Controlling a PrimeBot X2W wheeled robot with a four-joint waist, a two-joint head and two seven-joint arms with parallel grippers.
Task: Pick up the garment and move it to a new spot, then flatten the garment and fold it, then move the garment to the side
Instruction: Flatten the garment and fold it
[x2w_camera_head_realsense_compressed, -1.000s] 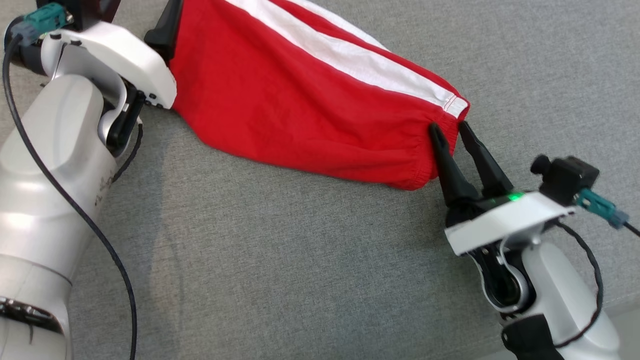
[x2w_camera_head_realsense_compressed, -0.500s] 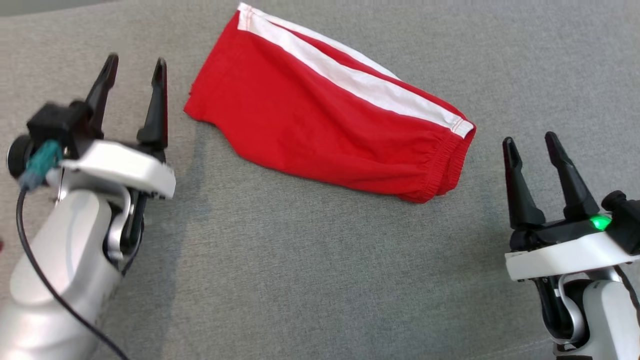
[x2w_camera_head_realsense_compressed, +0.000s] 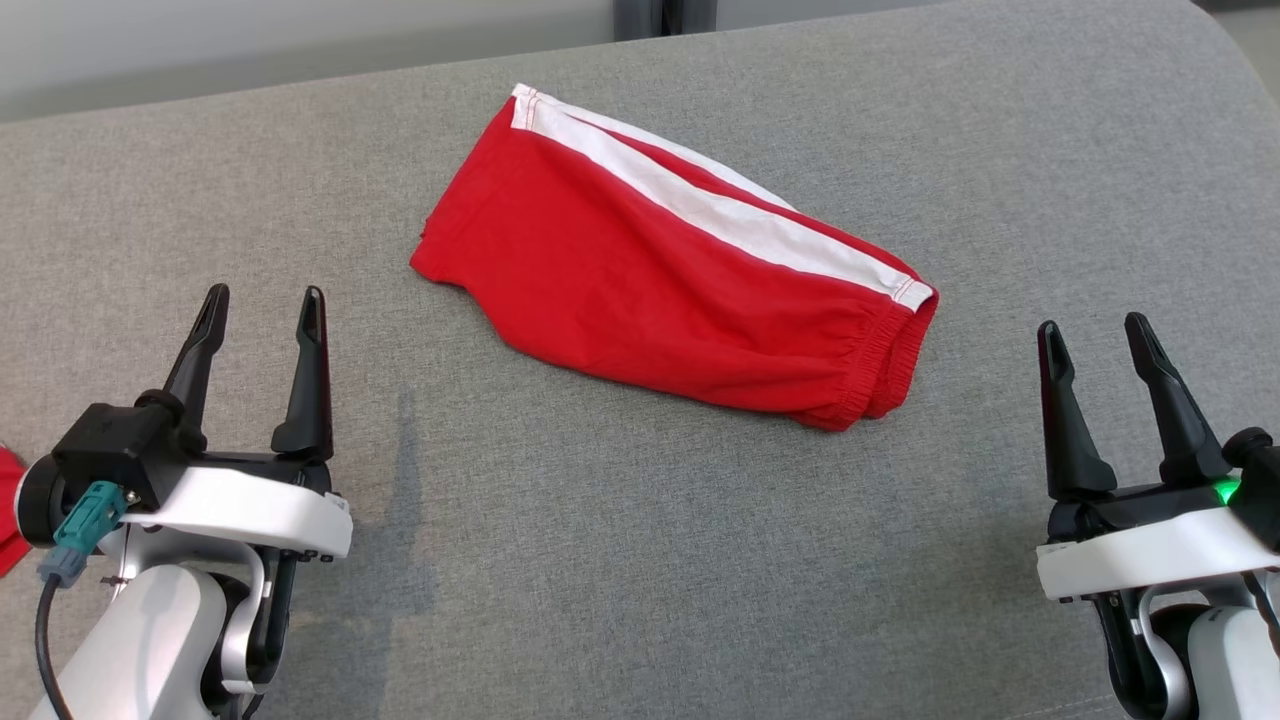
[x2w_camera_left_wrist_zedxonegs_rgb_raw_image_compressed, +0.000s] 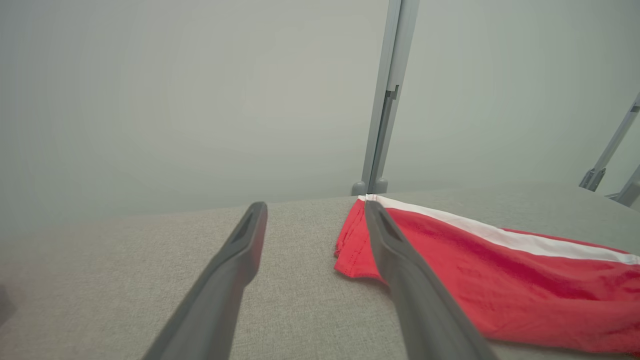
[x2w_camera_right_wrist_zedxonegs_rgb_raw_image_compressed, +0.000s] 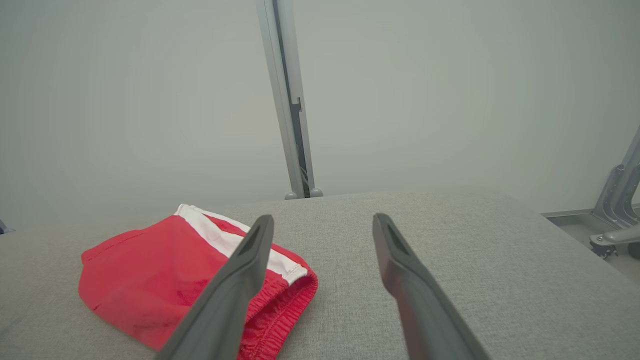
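The garment (x2w_camera_head_realsense_compressed: 650, 290) is red with a white stripe and a gathered elastic edge. It lies folded into a slanted strip on the grey cushioned surface (x2w_camera_head_realsense_compressed: 640, 560), free of both grippers. My left gripper (x2w_camera_head_realsense_compressed: 264, 292) stands open at the lower left, short of the garment's left end. In the left wrist view, the left gripper (x2w_camera_left_wrist_zedxonegs_rgb_raw_image_compressed: 315, 205) has nothing between its fingers and the garment (x2w_camera_left_wrist_zedxonegs_rgb_raw_image_compressed: 500, 280) lies to its right. My right gripper (x2w_camera_head_realsense_compressed: 1091, 322) stands open beside the elastic end. The right wrist view shows the right gripper (x2w_camera_right_wrist_zedxonegs_rgb_raw_image_compressed: 324, 217) empty too, with the garment (x2w_camera_right_wrist_zedxonegs_rgb_raw_image_compressed: 150, 270) to its left.
A grey metal post (x2w_camera_left_wrist_zedxonegs_rgb_raw_image_compressed: 385, 100) rises behind the surface's far edge against a pale wall, and the post (x2w_camera_right_wrist_zedxonegs_rgb_raw_image_compressed: 290, 100) shows again in the right wrist view. Metal frame legs (x2w_camera_right_wrist_zedxonegs_rgb_raw_image_compressed: 615, 210) stand past the rounded right corner. A scrap of red cloth (x2w_camera_head_realsense_compressed: 8, 510) shows at the left edge.
The head camera has lifted and shows more of the surface. Both grippers have pulled back from the garment's two ends. The garment rests where it was let go.
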